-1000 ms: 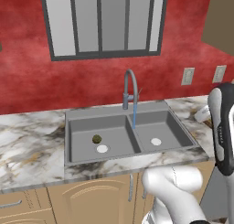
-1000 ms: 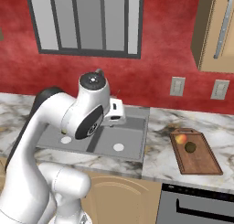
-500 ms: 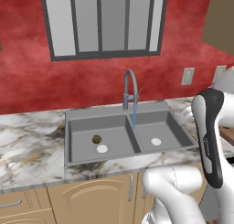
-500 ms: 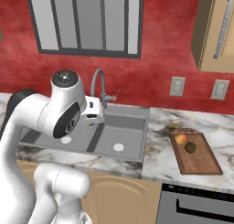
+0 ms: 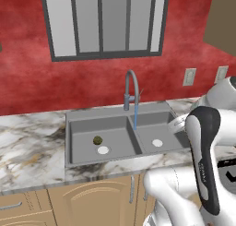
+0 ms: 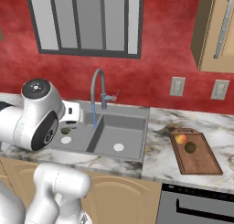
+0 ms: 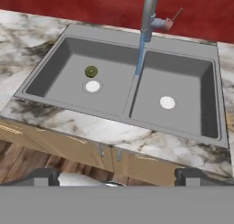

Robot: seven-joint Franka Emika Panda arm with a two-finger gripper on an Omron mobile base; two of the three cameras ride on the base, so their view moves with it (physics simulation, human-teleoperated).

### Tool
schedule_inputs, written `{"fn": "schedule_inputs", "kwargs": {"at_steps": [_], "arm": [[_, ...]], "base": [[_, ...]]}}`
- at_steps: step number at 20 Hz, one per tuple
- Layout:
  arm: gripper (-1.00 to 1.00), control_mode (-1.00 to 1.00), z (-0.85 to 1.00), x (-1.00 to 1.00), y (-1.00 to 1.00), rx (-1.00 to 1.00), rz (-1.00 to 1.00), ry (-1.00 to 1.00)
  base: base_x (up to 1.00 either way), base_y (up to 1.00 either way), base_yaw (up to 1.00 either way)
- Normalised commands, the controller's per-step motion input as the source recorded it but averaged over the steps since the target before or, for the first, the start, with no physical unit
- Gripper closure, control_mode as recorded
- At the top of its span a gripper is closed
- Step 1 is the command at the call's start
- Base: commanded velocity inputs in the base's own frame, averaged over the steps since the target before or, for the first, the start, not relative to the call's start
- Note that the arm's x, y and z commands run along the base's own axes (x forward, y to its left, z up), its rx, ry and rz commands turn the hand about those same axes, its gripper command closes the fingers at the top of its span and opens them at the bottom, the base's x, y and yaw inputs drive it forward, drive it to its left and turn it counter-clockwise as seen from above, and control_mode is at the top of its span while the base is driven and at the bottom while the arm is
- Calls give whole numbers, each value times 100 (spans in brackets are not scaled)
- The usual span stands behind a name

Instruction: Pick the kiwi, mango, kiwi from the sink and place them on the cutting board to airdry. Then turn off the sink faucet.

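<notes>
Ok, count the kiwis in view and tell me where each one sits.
2. One kiwi lies in the sink's left basin beside the drain; the other kiwi rests on the cutting board near the mango.

Both base views look forward and down from behind at the sink [image 5: 115,139]; the hand view looks down from nearer, off the counter's [image 7: 151,138] front edge.

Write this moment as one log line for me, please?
fingers: open, empty | sink: one kiwi left | cutting board: mango, other kiwi | faucet: running
</notes>
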Motion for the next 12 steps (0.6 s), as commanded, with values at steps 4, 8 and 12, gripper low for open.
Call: {"fn": "schedule_inputs", "kwargs": {"at_steps": [4, 8, 12], "arm": [[-100, -100, 0, -4, 48, 3, 0, 0], [-100, -100, 2, 0, 43, 0, 0, 0], [-100, -100, 4, 0, 45, 0, 0, 0]], "base": [[0, 0, 0], [0, 0, 0], [0, 0, 0]]}}
